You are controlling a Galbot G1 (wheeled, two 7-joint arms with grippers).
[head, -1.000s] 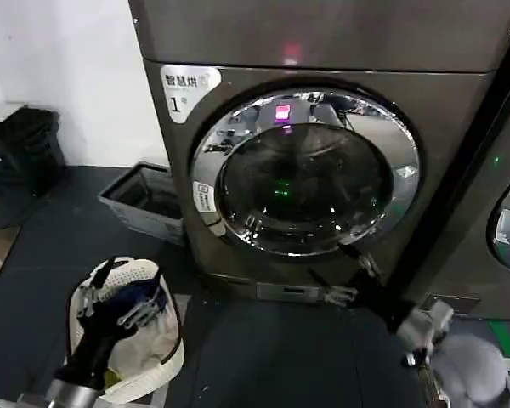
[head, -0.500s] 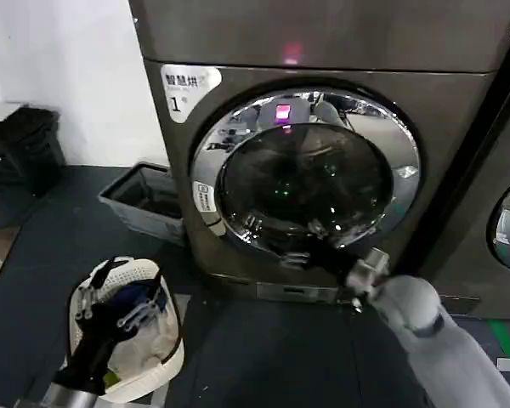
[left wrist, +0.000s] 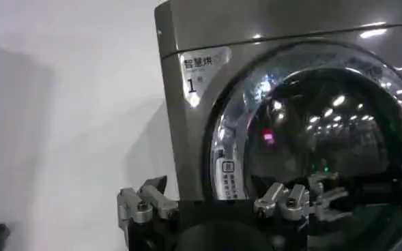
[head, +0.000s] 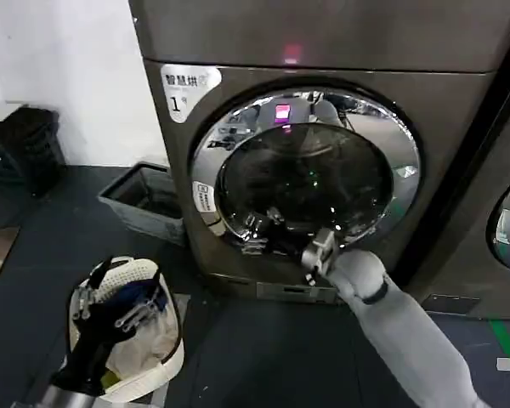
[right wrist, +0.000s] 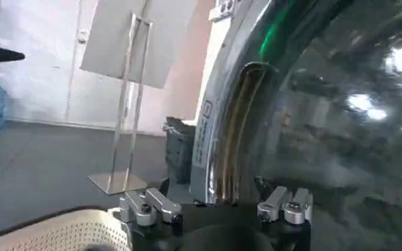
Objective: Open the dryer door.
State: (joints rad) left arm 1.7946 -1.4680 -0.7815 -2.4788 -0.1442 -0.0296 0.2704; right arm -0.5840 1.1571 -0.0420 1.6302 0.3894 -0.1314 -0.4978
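Note:
The dryer door (head: 306, 174) is round, with a wide chrome rim and dark glass, and lies flat against the machine front. My right gripper (head: 262, 234) reaches up to its lower left rim. In the right wrist view the right gripper (right wrist: 214, 204) is open, with the chrome rim (right wrist: 231, 136) running between its spread fingers (right wrist: 146, 207). My left gripper (head: 110, 306) hangs low at the left over a white basket, and it is open (left wrist: 213, 203). From there the door (left wrist: 323, 129) shows farther off.
A white laundry basket (head: 144, 357) sits on the dark floor at the front left. A grey bin (head: 140, 200) stands beside the dryer, with a black bag (head: 21, 149) farther left. The neighbouring machine (head: 506, 225) is at the right. A metal sign stand (right wrist: 129, 102) stands off to the side.
My right arm has swung up from the lower right floor area to the door's lower left rim. The left arm has stayed over the basket.

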